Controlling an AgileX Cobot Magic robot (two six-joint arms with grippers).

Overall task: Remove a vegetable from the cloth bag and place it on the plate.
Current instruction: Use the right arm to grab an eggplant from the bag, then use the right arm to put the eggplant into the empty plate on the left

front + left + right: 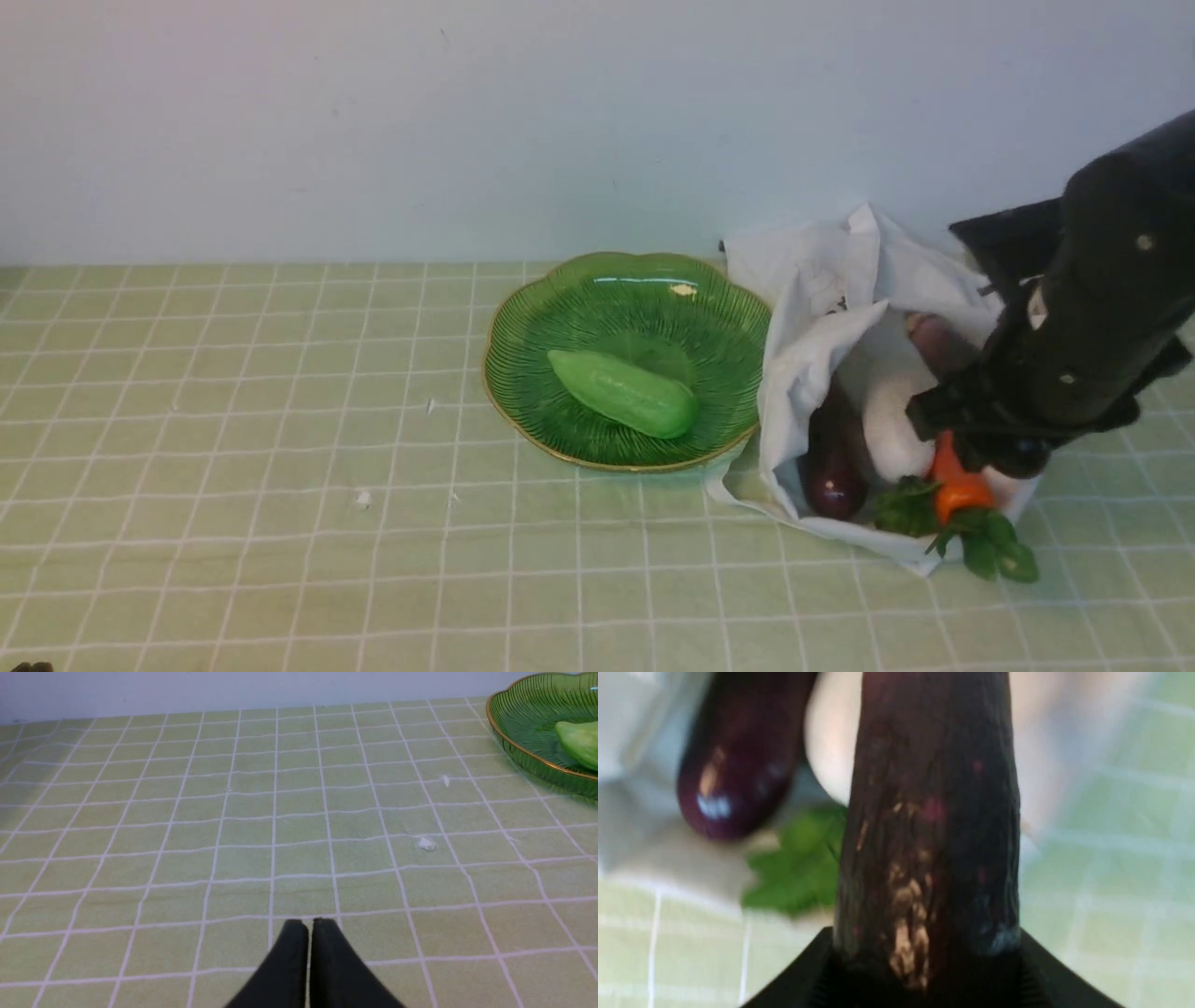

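The long dark purple-brown eggplant (929, 812) stands between the jaws of my right gripper (927, 961), which is shut on it. In the front view my right gripper (948, 411) is above the right edge of the open mouth of the white cloth bag (812, 308), and only the eggplant's paler brownish end (936, 341) shows above it. The green ribbed plate (728, 308) lies left of the bag with a light green cucumber (624, 392) on it. My left gripper (309, 921) is shut and empty over the bare tablecloth, away from the plate (518, 723).
In the bag lie a plump glossy purple eggplant (834, 481), a white vegetable (892, 411) and an orange carrot (957, 483) with green leaves (994, 551) spilling out in front. A wall stands close behind. Small white scraps (426, 843) lie on the checked green tablecloth.
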